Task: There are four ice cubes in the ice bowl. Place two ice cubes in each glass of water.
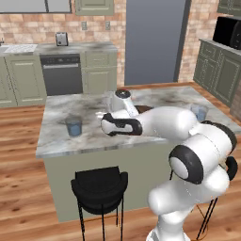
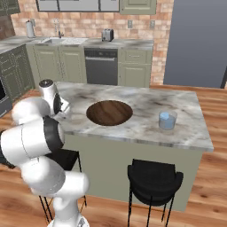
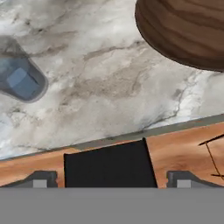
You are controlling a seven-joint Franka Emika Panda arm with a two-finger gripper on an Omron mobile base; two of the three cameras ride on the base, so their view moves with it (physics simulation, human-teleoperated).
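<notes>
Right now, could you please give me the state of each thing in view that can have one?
Gripper: open, holding nothing, above the counter's edge.
Ice bowl: upright on the counter; no cubes visible in it.
Left glass: upright, holds water; a pale cube shows inside in the hand view.
Right glass: upright on the counter, holds water; contents too small to tell.
Dishwasher: door shut.
Stool: upright beside the counter.

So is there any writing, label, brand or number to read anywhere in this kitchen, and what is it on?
None: no text can be read in any view.
The toaster, dishwasher and microwave show no legible markings.
The glasses of water and the ice bowl are plain, with no label.
</notes>
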